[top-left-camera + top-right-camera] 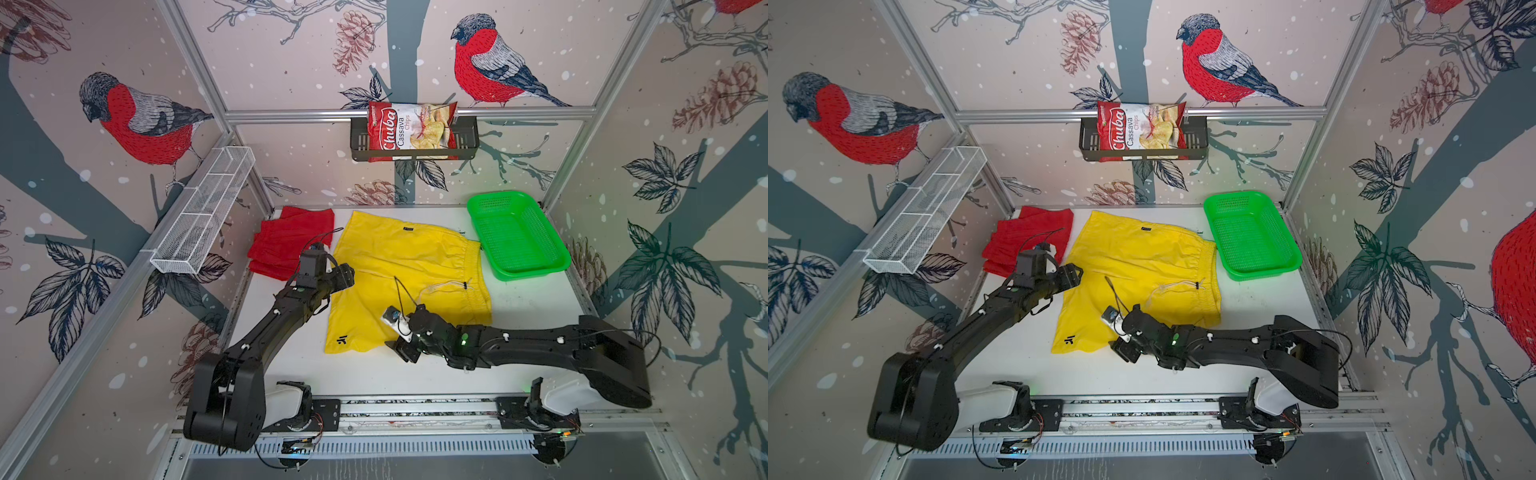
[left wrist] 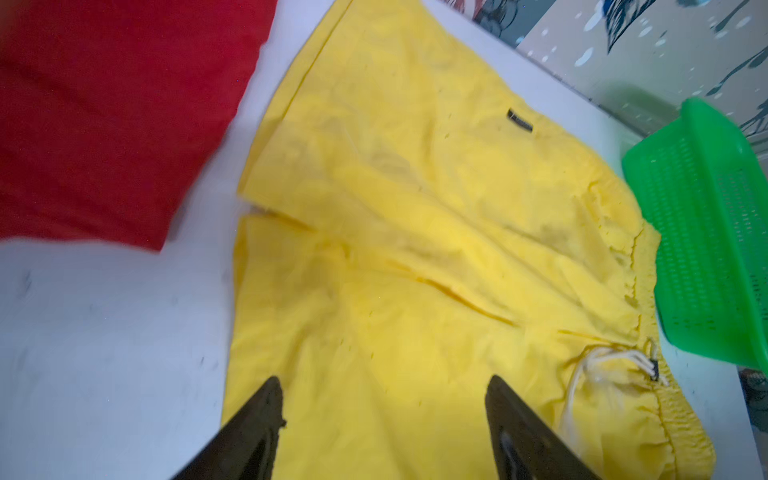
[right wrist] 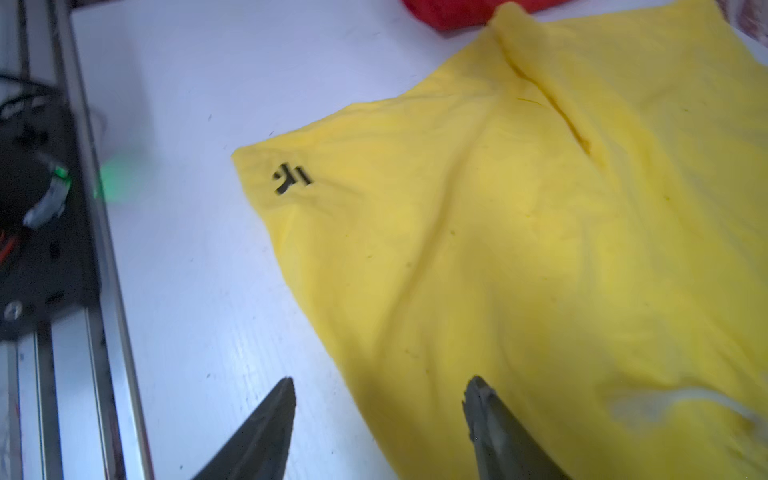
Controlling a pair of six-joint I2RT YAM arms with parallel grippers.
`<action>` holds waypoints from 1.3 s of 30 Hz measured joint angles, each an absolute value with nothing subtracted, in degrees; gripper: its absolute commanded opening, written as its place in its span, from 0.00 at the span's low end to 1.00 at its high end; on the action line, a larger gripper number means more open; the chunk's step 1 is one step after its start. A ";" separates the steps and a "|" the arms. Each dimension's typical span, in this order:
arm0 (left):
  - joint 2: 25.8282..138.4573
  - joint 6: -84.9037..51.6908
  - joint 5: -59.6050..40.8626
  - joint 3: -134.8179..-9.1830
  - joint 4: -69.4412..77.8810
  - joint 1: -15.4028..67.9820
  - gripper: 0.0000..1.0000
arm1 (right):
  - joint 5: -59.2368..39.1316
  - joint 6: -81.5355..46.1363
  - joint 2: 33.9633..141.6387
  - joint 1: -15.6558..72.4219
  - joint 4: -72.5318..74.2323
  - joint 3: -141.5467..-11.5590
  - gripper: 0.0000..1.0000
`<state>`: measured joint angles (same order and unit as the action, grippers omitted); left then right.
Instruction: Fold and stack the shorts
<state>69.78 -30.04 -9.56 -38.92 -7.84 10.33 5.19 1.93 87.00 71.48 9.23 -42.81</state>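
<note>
Showing the yellow shorts [image 1: 407,278] spread open at the centre of the white table [image 1: 532,316], gathered waistband toward 3 o'clock and leg hems toward 8 o'clock. The red shorts [image 1: 291,245] lie at 10 o'clock as a compact, layered bundle, apparently already folded. The step in hand is judged to be the first fold of the yellow pair. The left gripper [image 2: 384,379] hovers over its 9 o'clock edge, jaws spread and empty. The right gripper [image 3: 381,379] straddles the 6 o'clock edge, likewise released, one jaw over cloth and one over bare table. The next move probably calls for each to pinch that thin edge and carry it across. The fabric is light, smooth and creased, with a white drawstring [image 1: 440,286] and a small dark tag [image 1: 407,228]. A rigid green mesh basket [image 1: 536,271] sits at 2 o'clock.
</note>
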 measured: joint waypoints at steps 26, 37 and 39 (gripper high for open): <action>46.48 -49.36 -13.91 -21.12 -22.92 10.22 0.70 | -16.64 -16.40 100.25 55.16 16.29 -47.62 0.10; 41.19 -53.19 -16.67 -21.12 -24.91 10.20 0.71 | -21.15 -24.80 102.39 53.56 17.45 -49.10 0.10; 39.90 -53.58 -16.23 -22.06 -26.79 10.20 0.71 | -21.10 -26.50 102.54 53.25 17.74 -49.56 0.10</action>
<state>39.90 -53.58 -16.23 -22.06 -26.79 10.20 -21.10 -26.50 102.54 53.25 17.74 -49.56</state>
